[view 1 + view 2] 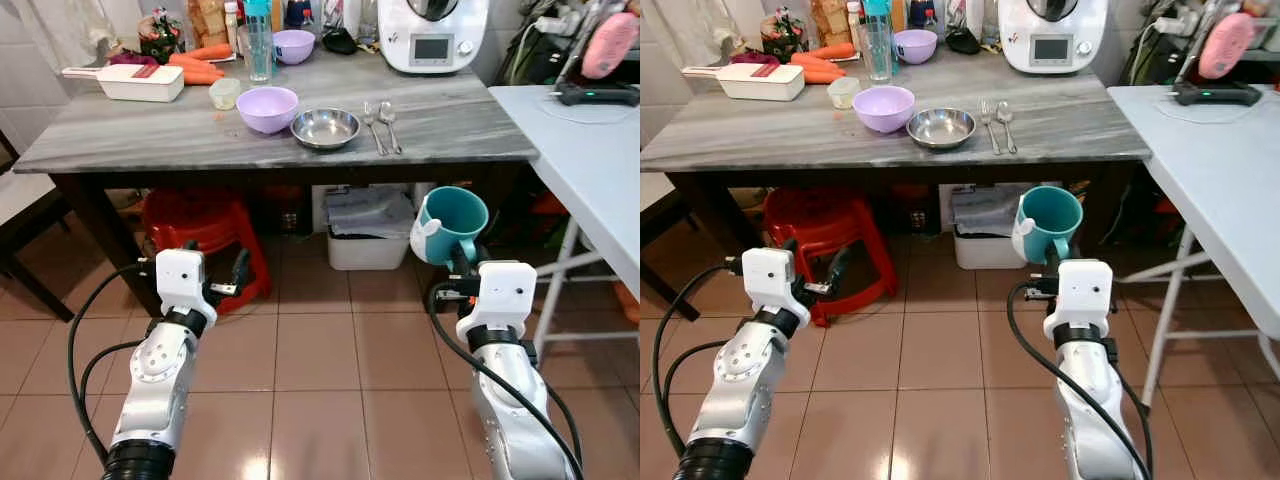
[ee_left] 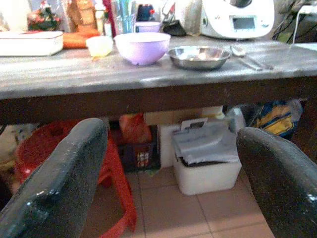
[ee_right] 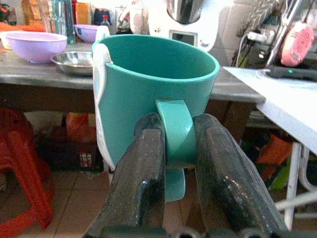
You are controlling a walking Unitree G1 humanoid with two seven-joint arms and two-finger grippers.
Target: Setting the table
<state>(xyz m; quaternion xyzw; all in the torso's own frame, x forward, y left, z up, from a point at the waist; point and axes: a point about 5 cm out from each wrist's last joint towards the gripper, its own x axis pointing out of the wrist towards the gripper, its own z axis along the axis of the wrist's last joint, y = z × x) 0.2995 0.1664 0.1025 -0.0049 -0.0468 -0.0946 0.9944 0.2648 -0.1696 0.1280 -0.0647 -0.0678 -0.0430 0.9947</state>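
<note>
The robot stands a little back from the table (image 1: 120, 140), and the step in hand looks like carrying a mug to the place setting.

The left gripper (image 1: 238, 272) is held a little above tabletop height before the table edge, over the floor, its two fingers (image 2: 59, 183) spread wide with nothing between them. Behind it, under the table, stands a red stool (image 1: 200, 225).

On the tabletop, from the left: a white tray (image 1: 125, 82), a small cup (image 1: 224, 93), a purple bowl (image 1: 267, 108), a steel bowl (image 1: 325, 127), then a fork (image 1: 372, 125) and spoon (image 1: 390, 122) lying side by side, their handles toward the robot.

The right gripper (image 1: 461, 262) is clamped on the handle of the teal mug (image 1: 451, 222), one finger on each side of the handle loop. The mug is held in the air above tabletop height, in front of the table's right end. Its long axis is nearly upright, tipped slightly, with the mouth upward and the handle pointing back at the robot. A white patch shows on its left side.

Next, the move probably calls for keeping the mug above the table edge, stepping closer, and setting it down upright on the bare stretch to the right of the spoon, with care not to catch the rim on the edge.
</note>
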